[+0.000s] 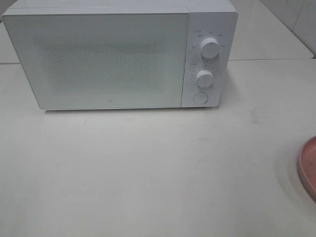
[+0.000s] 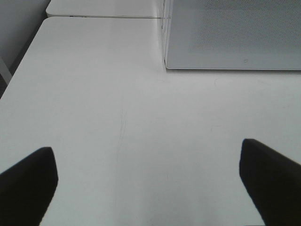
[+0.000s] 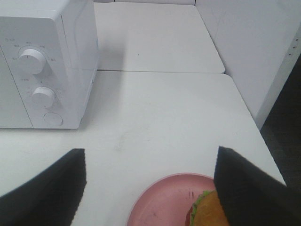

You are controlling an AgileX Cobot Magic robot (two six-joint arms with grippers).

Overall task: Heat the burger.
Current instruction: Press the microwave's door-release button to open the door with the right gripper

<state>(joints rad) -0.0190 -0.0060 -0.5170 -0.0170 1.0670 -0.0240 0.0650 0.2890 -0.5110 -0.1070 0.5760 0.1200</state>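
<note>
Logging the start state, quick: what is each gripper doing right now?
Left gripper: open, holding nothing.
Right gripper: open, holding nothing; burger unheld on pink plate.

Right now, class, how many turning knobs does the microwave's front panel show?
2: the upper knob near the top of the panel, and the lower knob just beneath it, above a flat round button. None appears hidden.

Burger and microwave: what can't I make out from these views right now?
burger: right wrist view, mostly behind the right gripper and cut by the frame edge; absent from the exterior high view.
pink plate: exterior high view, cut by the right edge.
microwave inside: door shut, panel opaque.
upper dial markings: too small to read.
</note>
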